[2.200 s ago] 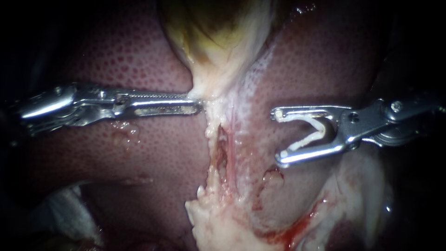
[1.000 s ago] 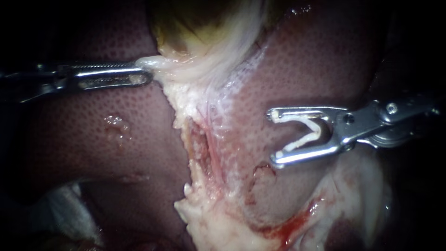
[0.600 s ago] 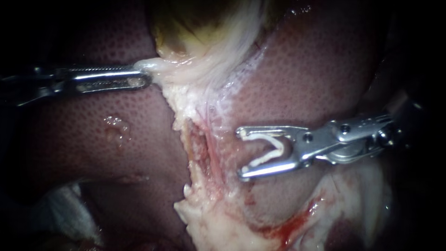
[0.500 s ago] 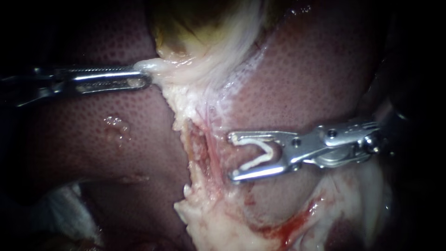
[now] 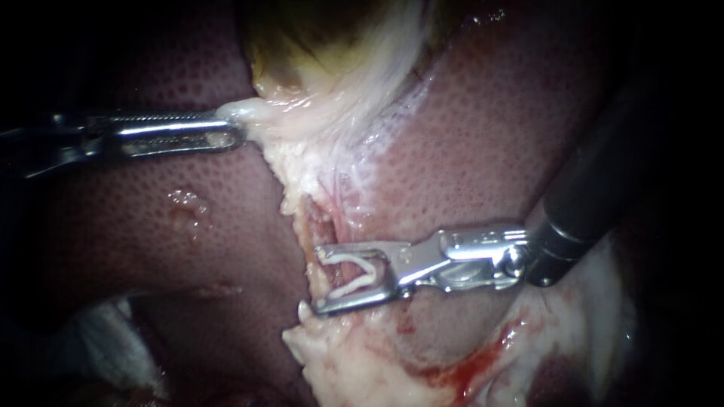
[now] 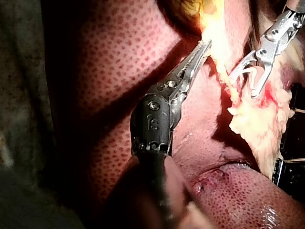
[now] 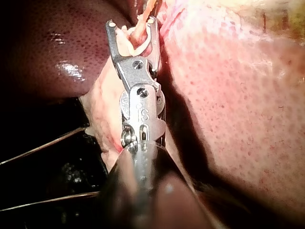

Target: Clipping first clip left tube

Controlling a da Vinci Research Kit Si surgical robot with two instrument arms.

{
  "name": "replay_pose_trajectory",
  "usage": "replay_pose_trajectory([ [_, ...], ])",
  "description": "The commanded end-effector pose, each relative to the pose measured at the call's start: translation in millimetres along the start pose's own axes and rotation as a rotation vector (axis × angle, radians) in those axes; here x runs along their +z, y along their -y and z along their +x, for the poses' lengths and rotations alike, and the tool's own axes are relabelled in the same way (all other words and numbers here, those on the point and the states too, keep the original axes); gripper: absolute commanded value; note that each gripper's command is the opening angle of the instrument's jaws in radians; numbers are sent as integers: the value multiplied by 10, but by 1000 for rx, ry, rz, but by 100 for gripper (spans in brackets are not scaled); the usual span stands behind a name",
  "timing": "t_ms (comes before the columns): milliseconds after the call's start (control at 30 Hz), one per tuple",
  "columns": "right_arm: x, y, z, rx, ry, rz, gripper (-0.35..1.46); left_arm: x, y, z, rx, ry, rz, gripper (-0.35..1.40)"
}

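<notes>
The yellow-green gallbladder (image 5: 317, 45) narrows into pale tissue. My left instrument (image 5: 235, 126) comes in from the left, its jaws shut on that pale neck and holding it to the left; the left wrist view shows the same grip (image 6: 204, 46). Below it a thin pink tube (image 5: 337, 224) runs down through raw pale tissue. My right instrument (image 5: 317, 278) stands with its jaws wide apart, a white V-shaped clip (image 5: 354, 271) seated between them. The jaws straddle the tube. In the right wrist view the tube (image 7: 141, 26) passes between the jaws of my right instrument (image 7: 130, 22).
Dark red speckled liver (image 5: 483, 128) lies on both sides of the dissected strip. A pale fatty lump (image 5: 339, 362) with some blood (image 5: 467, 369) sits below the right jaws. White gauze (image 5: 113, 339) shows at the lower left.
My left instrument pulled the gallbladder neck up and to the left, then held still. My right instrument moved left and down with the clip until its jaws came around the tube.
</notes>
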Motion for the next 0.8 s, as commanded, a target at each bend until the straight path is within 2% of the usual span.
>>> replay_pose_trajectory([
  [33,2,-2,0,-1,0,-1,53,0,-1,0,0,0,-1,-35],
  [233,12,-6,0,7,1,11,53,1,-4,1,0,0,-2,-35],
  [500,30,4,-5,29,12,65,53,3,-4,1,0,0,-1,-35],
  [800,48,-2,-14,46,19,77,53,5,-5,0,0,0,-2,-35],
])
